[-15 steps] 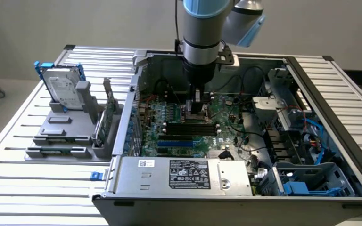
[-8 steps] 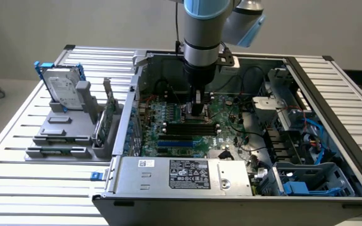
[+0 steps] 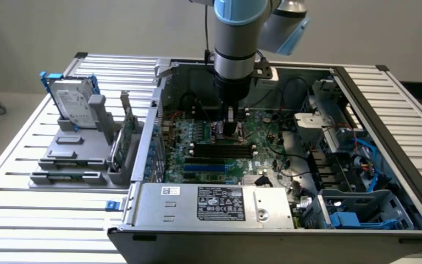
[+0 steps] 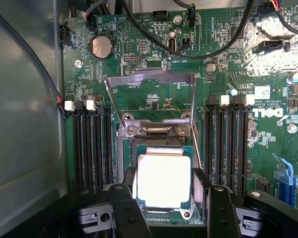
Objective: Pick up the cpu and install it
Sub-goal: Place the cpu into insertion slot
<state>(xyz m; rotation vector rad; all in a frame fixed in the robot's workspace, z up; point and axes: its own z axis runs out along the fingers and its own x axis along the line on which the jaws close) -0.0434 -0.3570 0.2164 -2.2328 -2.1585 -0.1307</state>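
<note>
- Fingers are clamped on the cpu edges.
- cpu is held over the socket, load plate raised.
- Seating unconfirmed; plate not yet closed.

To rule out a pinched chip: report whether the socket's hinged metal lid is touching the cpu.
Apart. The wrist view shows the lid swung open, with its hinge bar between it and the cpu.

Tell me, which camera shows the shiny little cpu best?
The wrist view. There the cpu is big and bright, held by the gripper at the socket. The exterior view looks from far away, and the arm stands over that spot, hiding the chip.
</note>
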